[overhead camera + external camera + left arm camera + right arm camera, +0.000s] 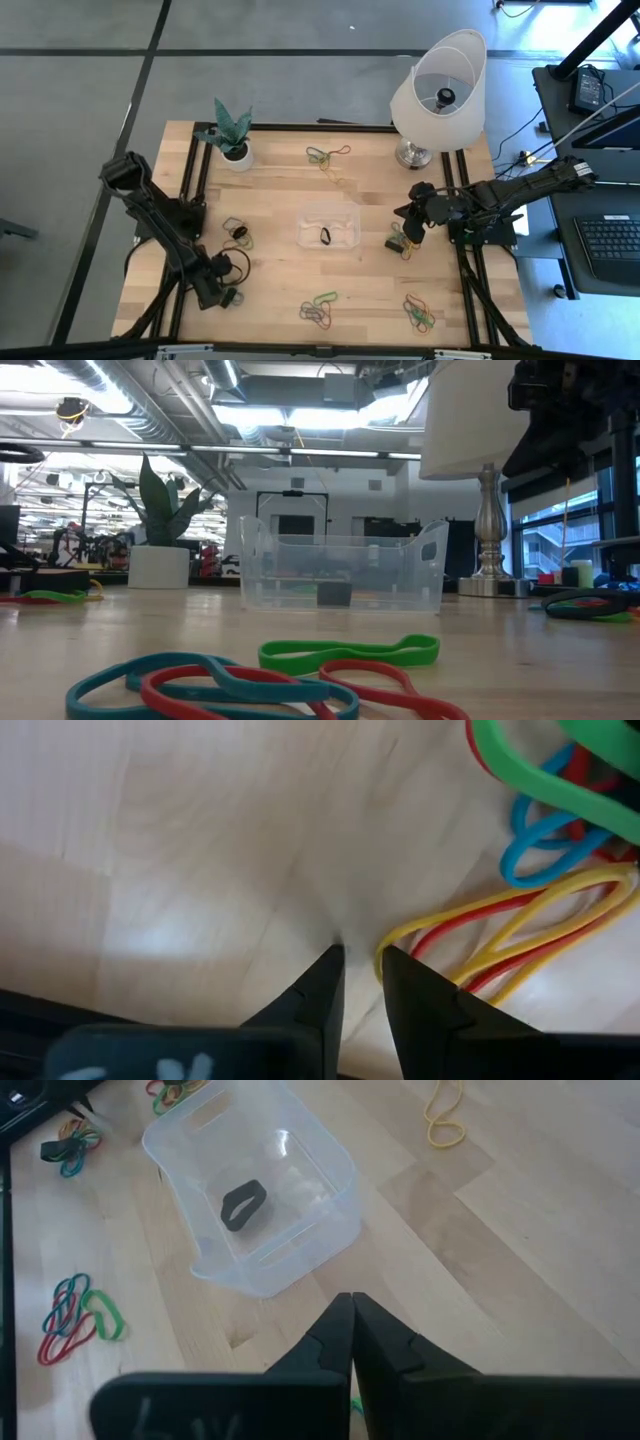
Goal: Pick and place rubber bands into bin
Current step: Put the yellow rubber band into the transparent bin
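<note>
Seen from overhead, a pale wooden table (280, 200) holds a small clear bin (328, 225) at the centre of the frame, with a single black rubber band (326, 236) lying inside it. Clusters of coloured rubber bands sit around it: one at upper centre (325, 156), two along the bottom edge (319, 309), one at lower right (419, 312). The left gripper (226, 294) is down at the lower left of the frame, tips at the table beside a small cluster there. Its wrist view shows the jaws a narrow gap apart, holding nothing, with a yellow band (500, 925) curving just beside one fingertip (392, 958) and red, blue and green loops beyond. The right gripper (407, 229) hovers right of the bin, jaws pressed together and empty in its wrist view. The step in hand appears to be pinching one band from the lower-left cluster. To do it well, the left jaws probably need to straddle the yellow loop's near bend, not sit beside it, then close fully; these thin loops overlap, so lifting slowly would likely help shed tangled neighbours before carrying to the bin.
</note>
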